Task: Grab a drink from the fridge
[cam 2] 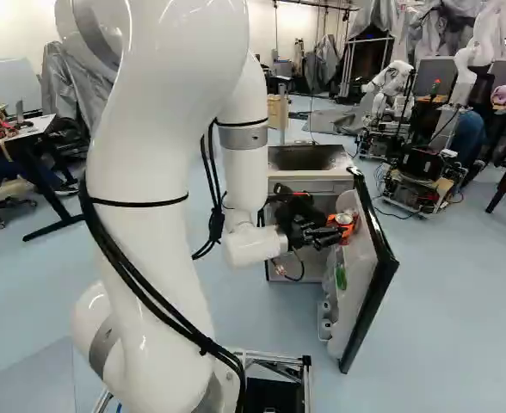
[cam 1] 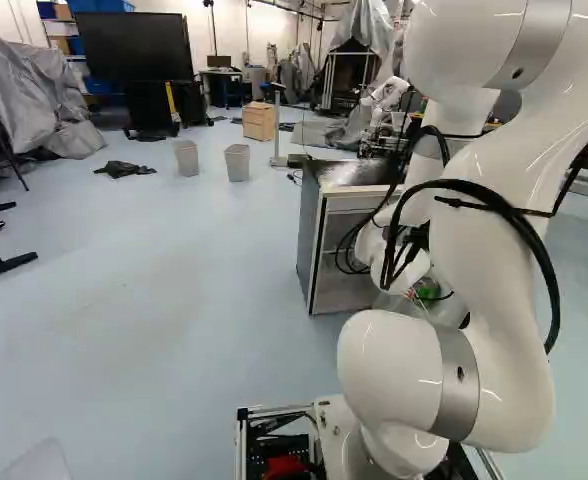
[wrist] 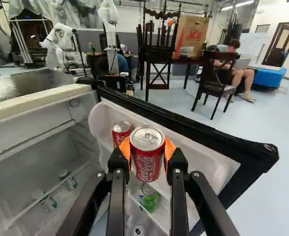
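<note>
In the right base view, the smooth, rounded white arm [cam 2: 163, 146] stands before the open fridge, whose flat, glossy dark top [cam 2: 309, 157] has a pale front edge. Inside, small clear bottles [wrist: 48, 202] are near the front edge of a shelf. Toward the door's hinge edge, a second red can [wrist: 120, 131] stands just beside the task's red can [wrist: 148, 160]. The black gripper [cam 2: 339, 231] clamps that smooth metal cylinder from two sides between ribbed orange pads [wrist: 169, 150], at the door's inner side. Its long axis is upright, round silvery lid and pull tab upward, white script toward the wrist. Beneath it, a green can [wrist: 148, 197] sits lower in the door [wrist: 203, 140], moulded white plastic framed by a black edge.
</note>
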Available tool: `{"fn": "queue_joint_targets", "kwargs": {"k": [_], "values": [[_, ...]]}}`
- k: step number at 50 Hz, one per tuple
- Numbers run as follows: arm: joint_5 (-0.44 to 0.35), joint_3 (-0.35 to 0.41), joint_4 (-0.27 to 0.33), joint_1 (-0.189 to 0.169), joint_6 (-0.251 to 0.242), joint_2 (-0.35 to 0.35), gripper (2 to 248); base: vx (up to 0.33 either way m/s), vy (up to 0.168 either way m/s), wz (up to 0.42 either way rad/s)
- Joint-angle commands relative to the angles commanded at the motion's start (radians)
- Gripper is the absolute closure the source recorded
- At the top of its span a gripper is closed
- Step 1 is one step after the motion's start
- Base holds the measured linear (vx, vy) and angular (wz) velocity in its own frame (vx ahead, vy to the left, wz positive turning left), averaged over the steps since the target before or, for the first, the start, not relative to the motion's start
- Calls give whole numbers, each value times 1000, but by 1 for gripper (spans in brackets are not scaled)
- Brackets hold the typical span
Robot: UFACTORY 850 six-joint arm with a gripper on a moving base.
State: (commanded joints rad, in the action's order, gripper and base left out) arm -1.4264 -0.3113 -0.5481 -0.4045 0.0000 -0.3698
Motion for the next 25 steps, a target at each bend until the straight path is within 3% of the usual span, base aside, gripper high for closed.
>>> {"fn": "queue_joint_targets", "kwargs": {"k": [25], "values": [[-49, 83, 85, 95, 0, 62, 162, 0, 0, 0]]}}
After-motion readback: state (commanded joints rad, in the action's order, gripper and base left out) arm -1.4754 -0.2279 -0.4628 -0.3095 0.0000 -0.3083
